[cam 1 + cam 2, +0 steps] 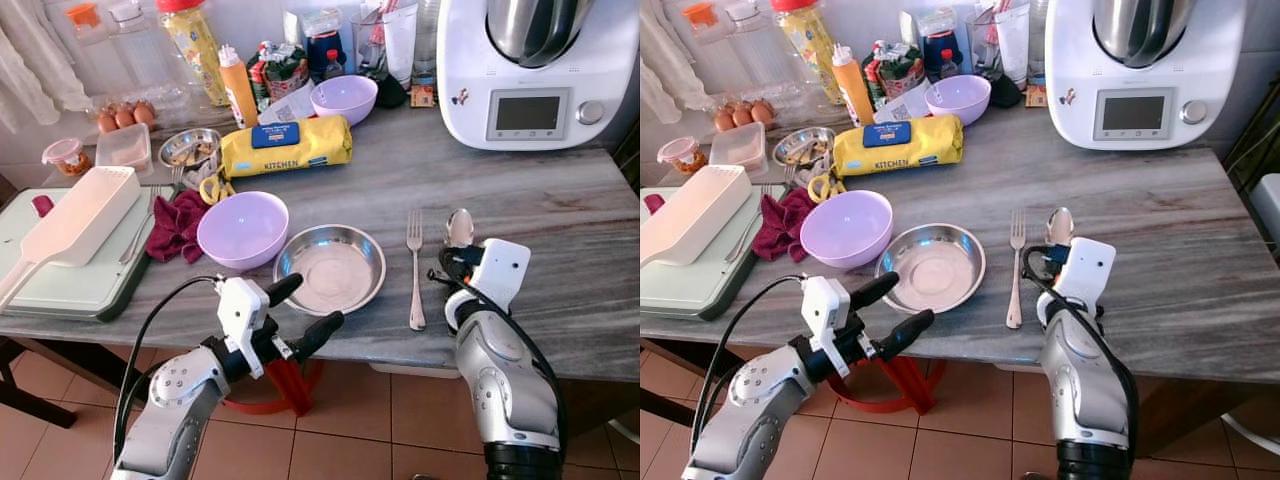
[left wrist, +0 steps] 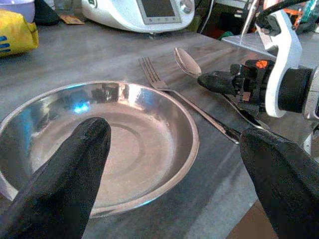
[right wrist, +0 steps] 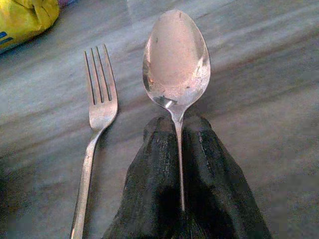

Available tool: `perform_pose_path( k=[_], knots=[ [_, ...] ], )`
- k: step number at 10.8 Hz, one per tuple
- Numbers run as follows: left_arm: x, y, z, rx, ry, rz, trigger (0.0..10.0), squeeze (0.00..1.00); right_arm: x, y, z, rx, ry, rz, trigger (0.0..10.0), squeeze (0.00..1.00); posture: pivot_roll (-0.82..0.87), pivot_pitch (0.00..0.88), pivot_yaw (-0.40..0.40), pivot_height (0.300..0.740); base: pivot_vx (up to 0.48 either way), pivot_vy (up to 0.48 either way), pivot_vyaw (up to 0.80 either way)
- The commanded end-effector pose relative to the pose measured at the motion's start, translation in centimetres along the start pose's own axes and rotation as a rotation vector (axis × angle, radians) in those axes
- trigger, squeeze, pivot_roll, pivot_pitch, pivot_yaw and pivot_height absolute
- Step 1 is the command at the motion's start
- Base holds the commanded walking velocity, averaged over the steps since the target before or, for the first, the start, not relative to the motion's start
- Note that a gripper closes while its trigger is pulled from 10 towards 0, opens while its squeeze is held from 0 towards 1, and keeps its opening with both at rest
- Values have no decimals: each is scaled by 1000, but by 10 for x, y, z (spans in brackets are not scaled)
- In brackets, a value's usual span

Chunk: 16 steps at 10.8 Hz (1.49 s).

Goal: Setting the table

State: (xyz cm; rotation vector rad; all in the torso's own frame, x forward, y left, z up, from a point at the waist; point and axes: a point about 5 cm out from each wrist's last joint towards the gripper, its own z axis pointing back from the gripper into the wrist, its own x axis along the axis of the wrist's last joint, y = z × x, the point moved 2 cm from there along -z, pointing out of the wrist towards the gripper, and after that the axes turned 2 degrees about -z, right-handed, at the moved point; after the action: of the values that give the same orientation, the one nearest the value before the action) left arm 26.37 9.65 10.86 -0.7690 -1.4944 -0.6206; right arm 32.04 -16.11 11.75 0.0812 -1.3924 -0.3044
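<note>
Cutlery sits at the lower right of the grey stone-patterned desk (image 1: 560,200): a silver metal fork (image 1: 415,268) lies flat with its tines pointing toward the top of the frame, and a silver metal spoon (image 3: 175,59) lies just beside it on the right, bowl up. The right claw (image 3: 179,149) has its two black fingers pressed together on the spoon's thin handle just below the bowl. At lower centre a shallow round steel plate (image 1: 331,266) rests on the desk, the fork near its right side and a lilac plastic bowl (image 1: 243,229) touching its left. The left claw (image 1: 305,310) hangs at the desk's front edge by the plate, fingers spread apart and holding nothing. A yellow packet marked KITCHEN (image 1: 287,146) lies behind the bowl
</note>
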Motion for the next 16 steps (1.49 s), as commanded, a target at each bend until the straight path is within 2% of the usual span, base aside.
perform_pose_path(
  k=[1, 2, 3, 5, 8, 9, 11, 12, 13, 16],
  knots=[
    [-3, 2, 3, 5, 19, -12, 10000, 0, -10, 4, -1, 14, 44, -5, 10000, 0, -126, 101, 148, 740, 0, 0, 0],
    [-2, 2, 3, 5, 20, -14, 10000, 0, -14, 5, 1, 28, 62, -1, 10000, 0, -126, 101, 148, 740, 0, 0, 0],
    [-2, 2, 2, 5, 19, -15, 10000, 0, -18, 5, 1, 29, 76, 3, 10000, 478, -127, 102, 150, 740, 0, 0, 0],
    [-3, 2, 3, 4, 21, -15, 10000, 0, -21, 4, 2, 31, 87, 5, 10000, 663, -126, 103, 151, 740, 0, 0, 0],
    [-7, 3, 3, 5, 27, -15, 10000, 0, -20, 0, 1, 19, 84, 12, 10000, 655, -124, 101, 152, 740, 0, 0, 0],
    [-7, 3, 3, 6, 29, -15, 10000, 0, -19, -2, 1, 11, 77, 11, 10000, 1000, -125, 101, 153, 740, 0, 0, 0],
    [-5, 2, 2, 3, 25, -19, 10000, 0, -17, -4, 0, 7, 67, 16, 10000, 1000, -127, 100, 154, 740, 0, 0, 0],
    [-1, 1, 0, 1, 17, -23, 10000, 0, -9, -2, 1, 22, 27, 57, 10000, 1000, -128, 100, 152, 740, 0, 0, 0],
    [4, -1, -2, -1, 7, -27, 10000, 0, 9, 9, 3, 70, -58, 118, 10000, 1000, -130, 98, 149, 740, 0, 0, 0],
    [10, -2, -4, -1, 0, -31, 10000, 0, 28, 18, 8, 90, -178, 177, 10000, 1000, -133, 96, 148, 740, 0, 0, 0]
  ],
)
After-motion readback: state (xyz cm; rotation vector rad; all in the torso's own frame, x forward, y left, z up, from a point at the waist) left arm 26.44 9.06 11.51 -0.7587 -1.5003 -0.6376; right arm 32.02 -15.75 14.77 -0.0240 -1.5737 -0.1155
